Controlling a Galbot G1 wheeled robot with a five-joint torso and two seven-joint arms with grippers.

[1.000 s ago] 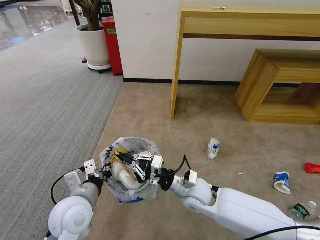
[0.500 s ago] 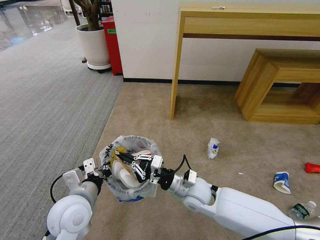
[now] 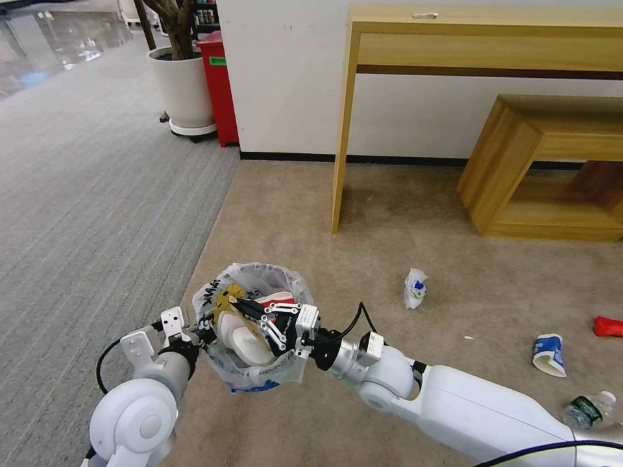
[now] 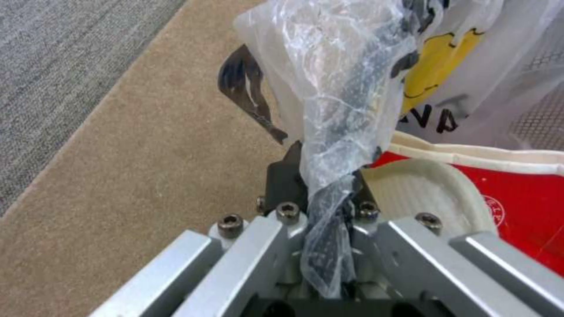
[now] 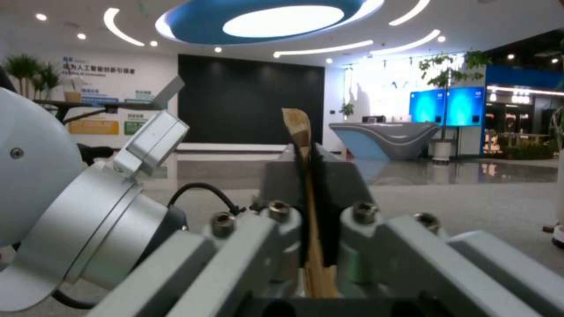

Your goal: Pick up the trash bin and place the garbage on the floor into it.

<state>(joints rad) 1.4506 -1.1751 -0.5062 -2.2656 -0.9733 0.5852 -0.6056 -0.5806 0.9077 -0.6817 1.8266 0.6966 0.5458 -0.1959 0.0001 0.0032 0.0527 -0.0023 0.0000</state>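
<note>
Dropping the wooden stick (image 5: 297,127) into the trash bin (image 3: 263,275).
Your right gripper (image 3: 250,310) (clenched on the stick) hangs over the bin; release it there while your left gripper (image 4: 320,193) clamps the bin's rim.

Beige floor (image 3: 389,214) carries loose litter. Crumpled wrapper (image 3: 415,288) mid-carpet; paper cup (image 3: 549,354), red wrapper (image 3: 607,326) and bottle (image 3: 589,409) lie well right.
</note>
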